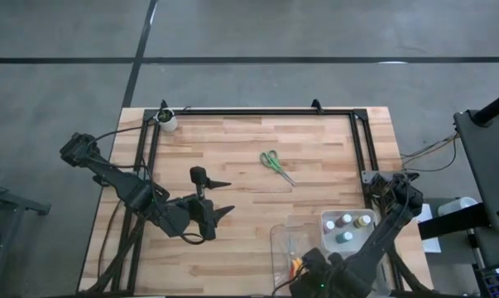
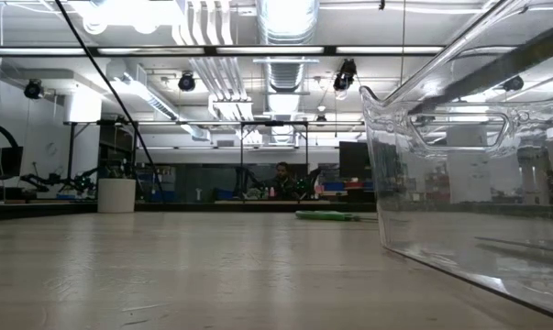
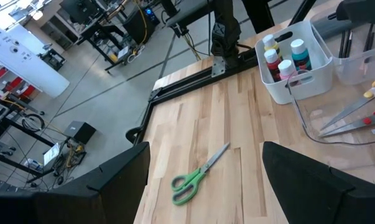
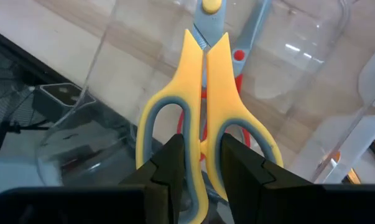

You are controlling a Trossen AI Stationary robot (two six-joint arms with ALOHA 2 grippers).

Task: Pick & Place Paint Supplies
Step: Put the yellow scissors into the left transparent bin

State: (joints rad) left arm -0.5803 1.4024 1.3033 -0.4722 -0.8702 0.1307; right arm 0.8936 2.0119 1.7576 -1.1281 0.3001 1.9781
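**Operator:** Report the state of the right end effector.

**Technician:** It sits at the near right of the table, over the clear tray. Its fingers are clamped on the handle bars of the yellow scissors, with the blades pointing away from the wrist. Directly below them the red scissors lie inside the tray.

**Operator:** And the left end effector?

**Technician:** It hangs over the near left-centre of the table with its jaws spread wide and nothing between them. Its wrist camera looks toward the green scissors.

**Operator:** Locate the remaining supplies.

**Technician:** The green scissors lie flat on bare wood near the centre of the table, well apart from both arms. The paint bottles stand upright in the white bin, just beside the tray on its right. A white cup stands at the far left corner.

**Operator:** Which step is in hand?

**Technician:** Judged from the layout, the yellow scissors are being placed in the tray. Whether they already rest on its floor cannot be determined.

**Operator:** Requirement for the next move?

**Technician:** Lower until the scissors settle beside the red pair, release, then withdraw straight up clear of the tray wall. The green scissors would then be the only scissors left out on the table, within the left arm's reach.
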